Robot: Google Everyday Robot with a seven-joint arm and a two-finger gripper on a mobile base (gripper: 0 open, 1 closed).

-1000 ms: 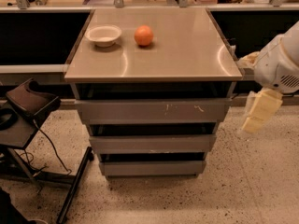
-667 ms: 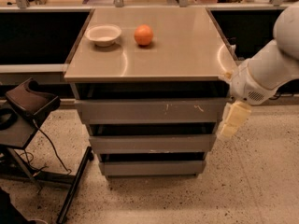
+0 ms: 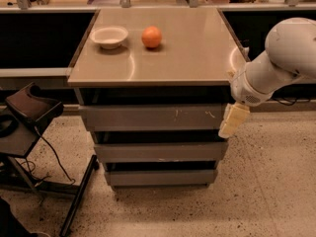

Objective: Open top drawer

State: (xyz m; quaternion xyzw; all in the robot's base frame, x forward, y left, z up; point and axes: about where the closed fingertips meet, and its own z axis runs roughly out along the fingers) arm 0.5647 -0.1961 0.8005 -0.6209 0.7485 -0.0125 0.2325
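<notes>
The top drawer (image 3: 153, 117) is the widest grey metal front under the tabletop, with small white scratch marks right of centre; it sits closed, flush with a dark gap above it. Two narrower grey drawer fronts lie below it. My gripper (image 3: 233, 121) hangs from the white arm at the right and sits against the right end of the top drawer front, pointing downward. Its cream-coloured fingers (image 3: 236, 116) overlap the drawer's right edge.
On the tabletop (image 3: 197, 53) stand a white bowl (image 3: 109, 36) at the back left and an orange (image 3: 151, 36) beside it. A black stand with a dark pad (image 3: 32, 107) and cables is on the floor at the left. Speckled floor surrounds the cabinet.
My arm has swung left and the gripper has moved in from beside the cabinet to the right end of the top drawer front. The drawer has not moved.
</notes>
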